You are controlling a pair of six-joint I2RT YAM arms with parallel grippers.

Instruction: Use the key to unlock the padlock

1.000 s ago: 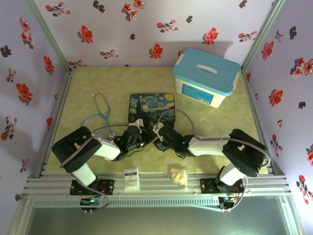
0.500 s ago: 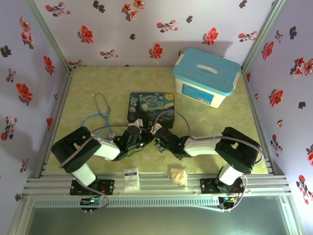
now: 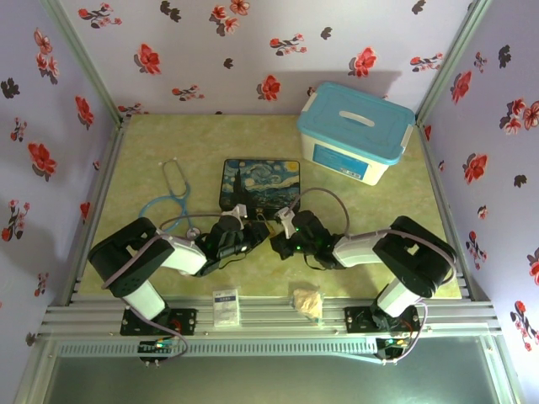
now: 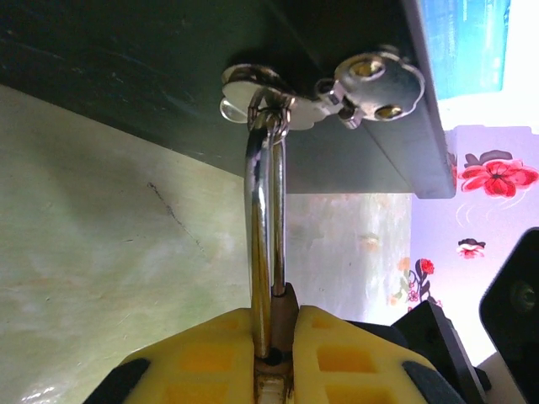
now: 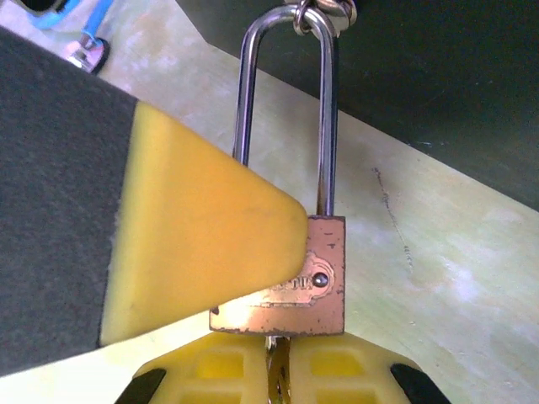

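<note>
The small brass padlock [image 5: 316,282] hangs by its silver shackle [image 5: 286,101] from the latch [image 4: 337,88] of the Starry Night tin [image 3: 261,183]. In the left wrist view my left gripper [image 4: 282,316] is shut on the padlock's body, the shackle [image 4: 265,210] rising from between its yellow fingers. One of those fingers [image 5: 194,244] covers the left of the brass body in the right wrist view. My right gripper [image 5: 280,341] sits just under the padlock, shut on the thin key [image 5: 278,370], whose tip meets the padlock's bottom. From above, both grippers [image 3: 246,229] [image 3: 278,238] meet at the tin's near edge.
A white box with a blue lid [image 3: 354,130] stands at the back right. A blue stethoscope [image 3: 173,189] lies left of the tin. A small packet [image 3: 226,307] and a crumpled tan scrap [image 3: 307,301] rest at the near edge between the arm bases.
The right arm's wrist has swung and shifted to the right while its gripper stays by the padlock. The left arm has held still.
</note>
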